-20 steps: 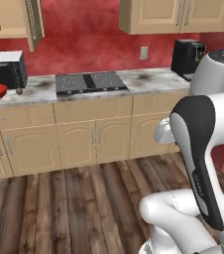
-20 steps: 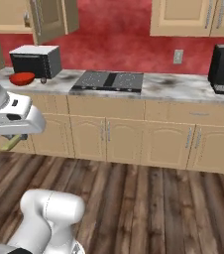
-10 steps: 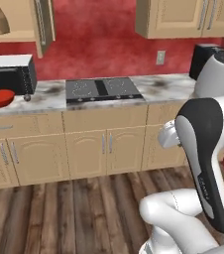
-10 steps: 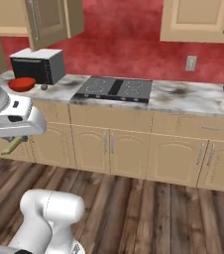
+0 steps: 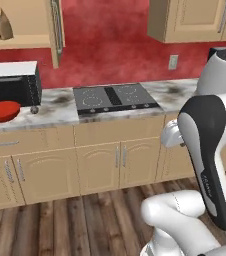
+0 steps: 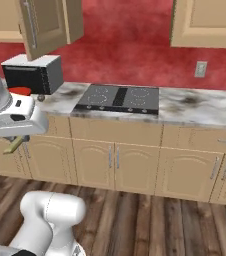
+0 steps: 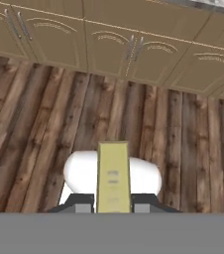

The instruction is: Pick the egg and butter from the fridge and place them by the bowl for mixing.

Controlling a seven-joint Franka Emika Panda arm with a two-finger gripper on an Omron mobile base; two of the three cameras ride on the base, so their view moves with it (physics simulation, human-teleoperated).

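Left base view: red bowl [image 5: 1,110] on the marble counter [image 5: 60,107] at far left, in front of the black-and-white microwave [image 5: 11,82]; small mottled egg [image 5: 34,109] just right of it, near but apart.

Right base view: gripper [image 6: 16,145] at left, below the white hand, pinching the pale-yellow butter [image 6: 13,145], tilted; cooktop [image 6: 119,98] mid-counter.

Hand view: fingers clamped on the butter stick, upright, above the wood floor [image 7: 39,114] and cabinet doors [image 7: 109,47].

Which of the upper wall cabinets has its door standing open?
The tan wooden wall cabinet above the black-and-white microwave: its door swings outward, baring a shelf. The other upper cabinets are shut.
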